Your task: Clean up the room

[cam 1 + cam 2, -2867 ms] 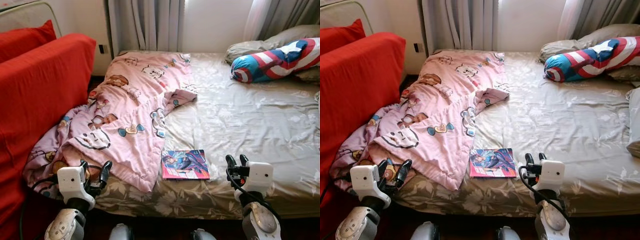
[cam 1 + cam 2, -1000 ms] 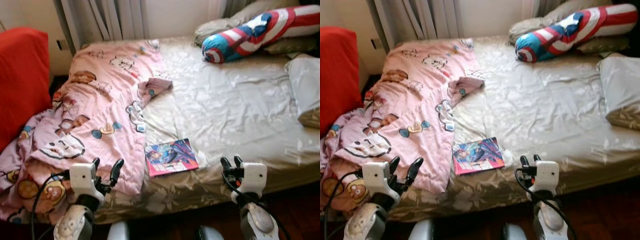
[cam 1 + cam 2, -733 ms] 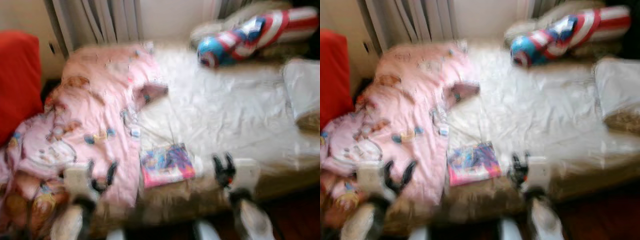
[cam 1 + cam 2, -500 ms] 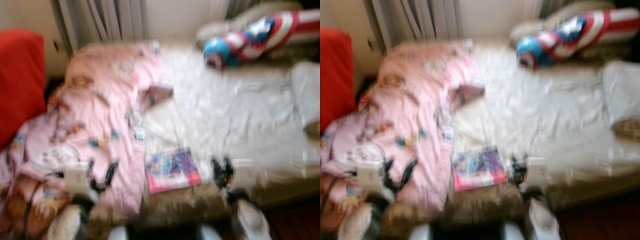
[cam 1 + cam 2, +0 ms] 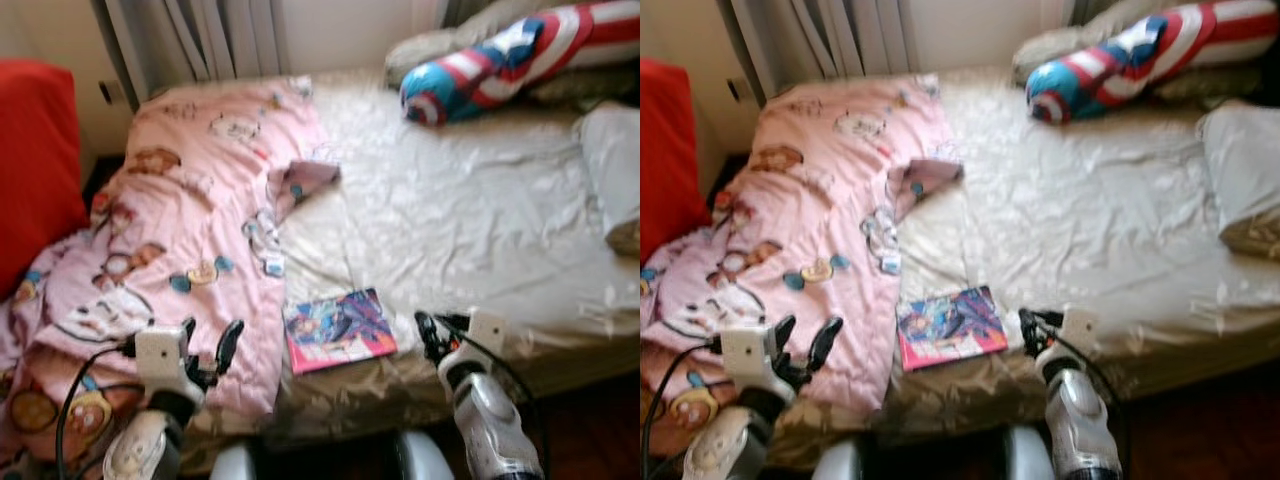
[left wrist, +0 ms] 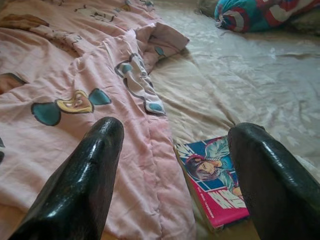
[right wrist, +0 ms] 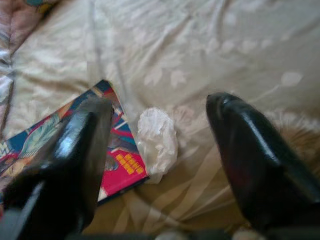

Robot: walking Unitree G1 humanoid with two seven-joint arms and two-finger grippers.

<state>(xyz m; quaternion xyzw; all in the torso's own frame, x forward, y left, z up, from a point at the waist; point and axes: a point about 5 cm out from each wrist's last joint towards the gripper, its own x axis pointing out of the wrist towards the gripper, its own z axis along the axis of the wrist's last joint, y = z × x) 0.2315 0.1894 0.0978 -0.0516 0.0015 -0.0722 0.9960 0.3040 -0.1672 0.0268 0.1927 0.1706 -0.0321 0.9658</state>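
Right wrist view, right tool spread above crumpled wrapper, beside comic book

The bed wears a pale, floral-patterned sheet, with a pink cartoon-print blanket rumpled over its left side and spilling off the edge. A bright comic book lies near the foot edge, a crumpled white wad just beside it. At the head rest a red, white and blue bolster and grey pillows.

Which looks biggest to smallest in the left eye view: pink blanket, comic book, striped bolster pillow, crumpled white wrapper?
1. pink blanket
2. striped bolster pillow, cut off at the frame edge and farther from the camera
3. comic book
4. crumpled white wrapper, barely discernible beside the book
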